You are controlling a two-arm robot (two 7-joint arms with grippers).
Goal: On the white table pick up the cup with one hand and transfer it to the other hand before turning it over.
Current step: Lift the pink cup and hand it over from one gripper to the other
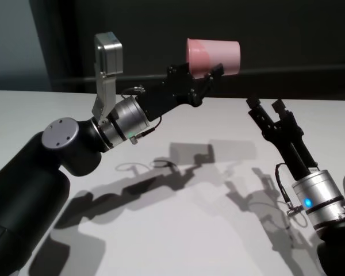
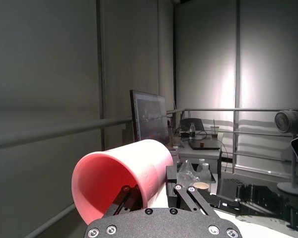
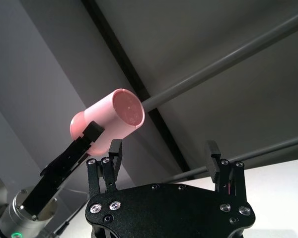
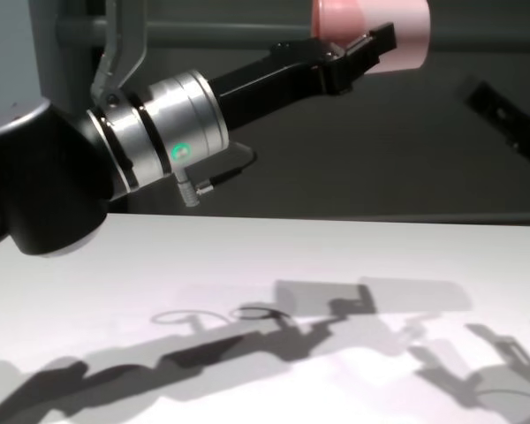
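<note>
The pink cup [image 1: 214, 56] lies on its side in the air, high above the white table [image 1: 178, 230]. My left gripper [image 1: 210, 72], on the wrist with the green light, is shut on the cup's wall at the rim. In the left wrist view one of its fingers [image 2: 125, 196] reaches inside the cup [image 2: 124, 178] and another stays outside. My right gripper [image 1: 265, 105], on the wrist with the blue light, stands open below and to the right of the cup, apart from it. The cup's closed base [image 3: 127, 108] faces the right gripper [image 3: 164, 148].
Only the shadows of the arms and the cup lie on the tabletop [image 4: 247, 265]. A dark wall with a rail runs behind the table's far edge. Past the table's right side, a monitor [image 2: 149, 116] and a cluttered desk [image 2: 201, 146] stand far off.
</note>
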